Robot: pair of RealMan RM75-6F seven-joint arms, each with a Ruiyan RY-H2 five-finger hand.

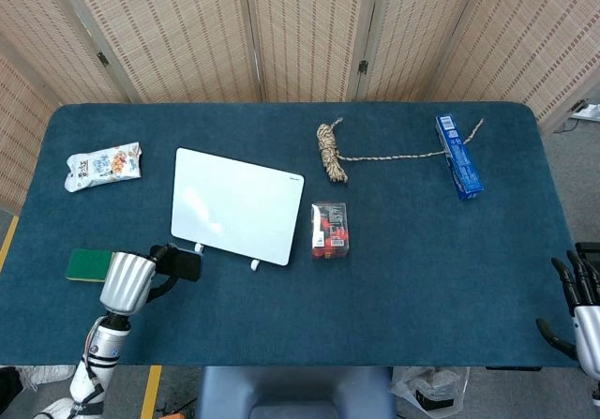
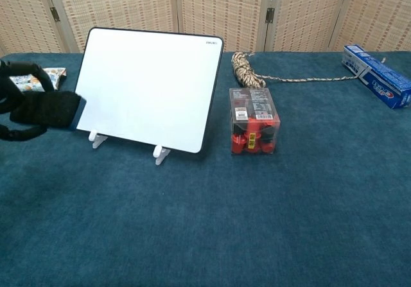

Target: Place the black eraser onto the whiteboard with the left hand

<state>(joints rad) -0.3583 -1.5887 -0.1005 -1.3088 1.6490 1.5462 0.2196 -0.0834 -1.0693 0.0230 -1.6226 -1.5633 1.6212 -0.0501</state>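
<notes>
My left hand holds the black eraser lifted off the table, just left of the whiteboard's lower left corner. In the chest view the eraser hangs in front of the whiteboard's left edge, with dark fingers wrapped around it. The whiteboard stands tilted on two small white feet at the table's middle left. My right hand hovers over the far right edge of the table, fingers apart, holding nothing.
A green sponge lies left of my left hand. A snack packet sits at the back left. A clear box of red items stands right of the whiteboard. A coiled rope and a blue toothpaste box lie further back.
</notes>
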